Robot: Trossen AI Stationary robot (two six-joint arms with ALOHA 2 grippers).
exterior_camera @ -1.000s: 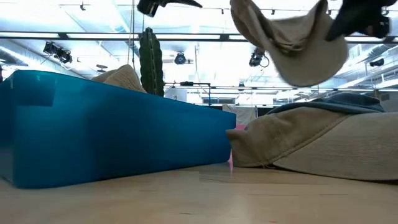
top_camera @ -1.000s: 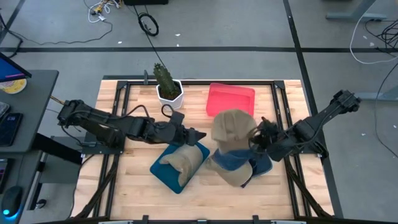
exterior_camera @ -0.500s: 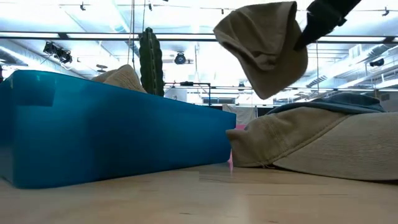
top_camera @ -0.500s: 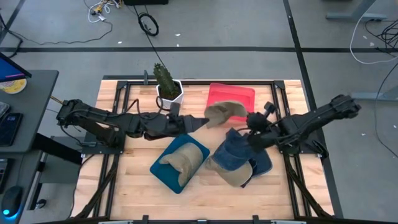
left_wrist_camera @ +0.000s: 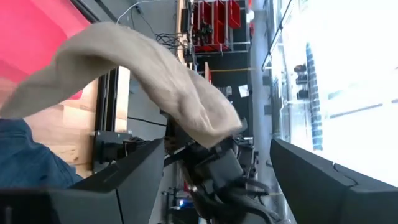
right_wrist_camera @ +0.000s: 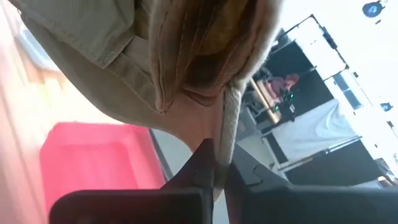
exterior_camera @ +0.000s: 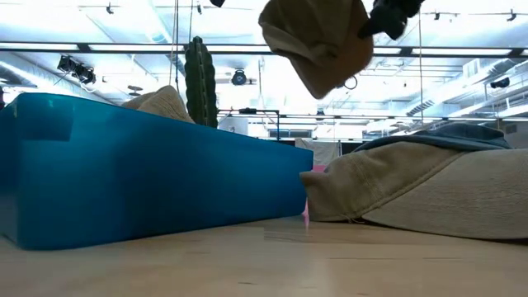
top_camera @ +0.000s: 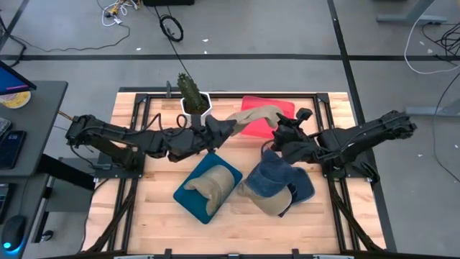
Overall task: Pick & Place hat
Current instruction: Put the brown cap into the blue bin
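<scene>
A tan hat (top_camera: 253,115) hangs in the air over the red tray (top_camera: 277,108), between my two grippers. My right gripper (top_camera: 282,131) is shut on it and shows at the top of the low view (exterior_camera: 386,16), with the hat (exterior_camera: 318,45) drooping beside it. My left gripper (top_camera: 228,129) is open just left of the hat. In its wrist view the hat (left_wrist_camera: 143,68) lies ahead of the spread fingers (left_wrist_camera: 124,186); I cannot tell whether they touch it. Another tan hat (top_camera: 208,185) lies in a teal tray (top_camera: 188,198). My right gripper pinches a folded edge of the tan hat (right_wrist_camera: 224,134) between its two fingers, coming level from the table's right side. The hat is lifted clear of the table and tray, and its crown sags slack away from the fingers toward the left gripper.
A blue hat (top_camera: 277,178) rests on top of a tan hat (top_camera: 267,205) near the table's right front. A cactus in a white pot (top_camera: 194,101) stands at the far edge, close to the left arm. The teal tray's wall (exterior_camera: 148,173) fills the low view's left.
My right gripper has carried the tan hat from above the hat pile toward the far edge and leftward, over the red tray. The hat went from a rounded dome to a stretched, drooping shape. My left gripper moved toward the far edge, up to the hat.
</scene>
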